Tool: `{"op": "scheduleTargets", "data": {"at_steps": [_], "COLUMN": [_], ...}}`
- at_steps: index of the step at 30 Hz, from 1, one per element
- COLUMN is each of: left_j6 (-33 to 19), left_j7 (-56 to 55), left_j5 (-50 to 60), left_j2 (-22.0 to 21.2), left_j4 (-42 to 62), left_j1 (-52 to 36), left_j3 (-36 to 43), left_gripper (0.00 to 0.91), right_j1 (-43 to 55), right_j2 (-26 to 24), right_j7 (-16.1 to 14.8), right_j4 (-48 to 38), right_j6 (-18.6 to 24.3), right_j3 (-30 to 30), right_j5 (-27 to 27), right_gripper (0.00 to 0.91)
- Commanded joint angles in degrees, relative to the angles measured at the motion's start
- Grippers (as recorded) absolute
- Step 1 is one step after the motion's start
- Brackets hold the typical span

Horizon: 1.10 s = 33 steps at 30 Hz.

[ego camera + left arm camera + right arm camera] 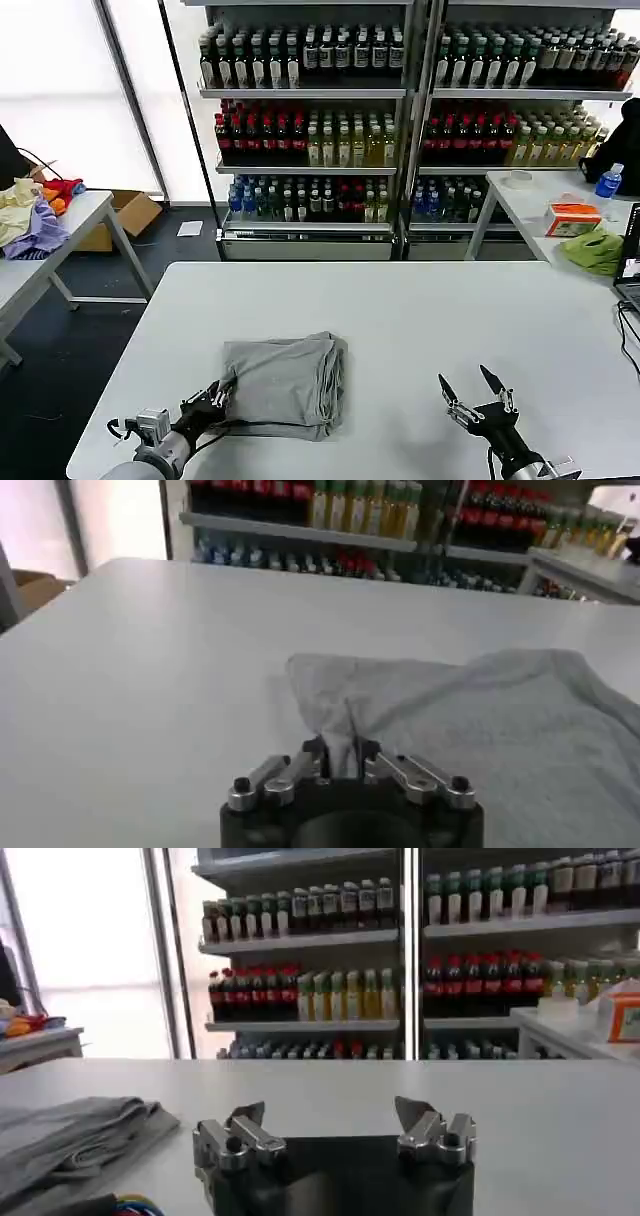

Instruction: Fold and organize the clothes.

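The grey shirt (285,385) lies folded into a thick bundle on the white desk (420,310), near the front edge and left of the middle. The left gripper (222,394) is at the middle of the bundle's left edge, its fingers closed on a pinch of fabric that stands up between them in the left wrist view. The right gripper (477,393) hovers over bare desk near the front edge, well apart from the shirt, with its fingers spread wide and holding nothing. The cloth looks light, soft and limp, so I'd expect it to sag and unfold if lifted by one corner. Both near corners, or a hold under the stacked layers, look safer.
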Motion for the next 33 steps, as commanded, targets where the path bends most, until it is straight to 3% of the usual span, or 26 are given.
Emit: {"op": "scheduleTargets", "data": {"at_steps": [1,8,15,22,29,33], "left_j6": [0.33,0.23,1.01,5.74,7.48,7.85], "left_j7": [-1.22,-0.99,1.52,7.35,10.36,8.52], "left_j5": [-5.67,-11.79,-13.99,-13.82,-13.56,-13.44], "left_j2": [-2.37,-1.55,2.62,7.61,15.46,15.61], "left_j4": [-0.64,-2.4,-1.93,2.52,4.75,1.26], "left_j1": [0.0,1.08,1.41,-0.3,-0.79,-0.45], "left_j3": [-1.38,-10.86,-26.87,-39.26,-43.9,-40.69], "left_gripper": [0.03,0.02,0.02,0.02,0.02,0.03], "right_j1": [0.02,0.01,0.85,1.82,2.27,2.58], "right_j2": [-0.06,-0.55,-0.74,-1.37,-1.63,-1.22], "right_j7": [-0.01,0.05,0.1,0.17,0.12,0.11], "right_j4": [0.1,0.07,-0.61,-1.24,-2.07,-2.86], "right_j6": [-0.04,0.04,0.08,0.16,0.85,1.17], "right_j3": [0.16,0.82,0.45,-0.07,-0.24,-0.35], "right_j5": [0.12,0.83,1.11,1.8,2.51,2.76], "right_gripper": [0.907,0.907,0.907,0.907,0.907,0.907]}}
